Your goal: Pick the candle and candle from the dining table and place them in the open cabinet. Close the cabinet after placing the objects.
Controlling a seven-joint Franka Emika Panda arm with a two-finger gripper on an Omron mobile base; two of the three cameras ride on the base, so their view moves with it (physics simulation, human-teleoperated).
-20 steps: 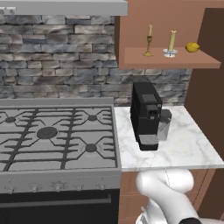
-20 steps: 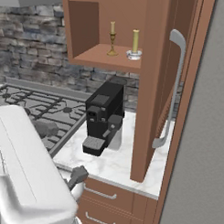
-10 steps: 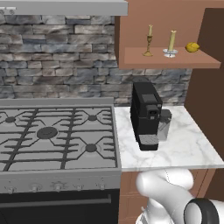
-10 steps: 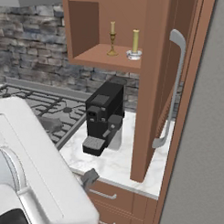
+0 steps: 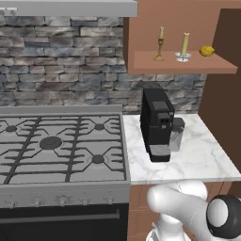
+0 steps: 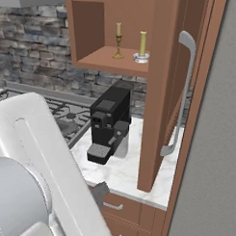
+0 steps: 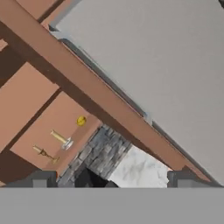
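Nearest, the two-finger gripper [image 7: 111,178] shows as two dark finger tips set wide apart with nothing between them, looking up toward the cabinet. Below the cabinet lies a white grey-veined marble counter [image 5: 202,155], smooth and glossy, carrying a boxy black coffee machine [image 5: 157,123] beside a grey gas hob [image 5: 56,146] with dark iron grates. Farther up, the brown wooden wall cabinet [image 6: 100,59] stands open, its flat door [image 6: 162,92] with the slim silver bar handle [image 6: 181,93] swung out edge-on. On its shelf stand both task pieces: the slim yellow candle on a tall brass candlestick [image 5: 160,44] and, just beside it, the stubby yellow candle in a shallow silver dish [image 5: 184,46], both upright. A small yellow rounded thing [image 5: 206,50], perhaps a lemon, sits near them. Both candles appear placed, so closing the door remains. Rough grey stone [image 5: 61,61] backs everything.
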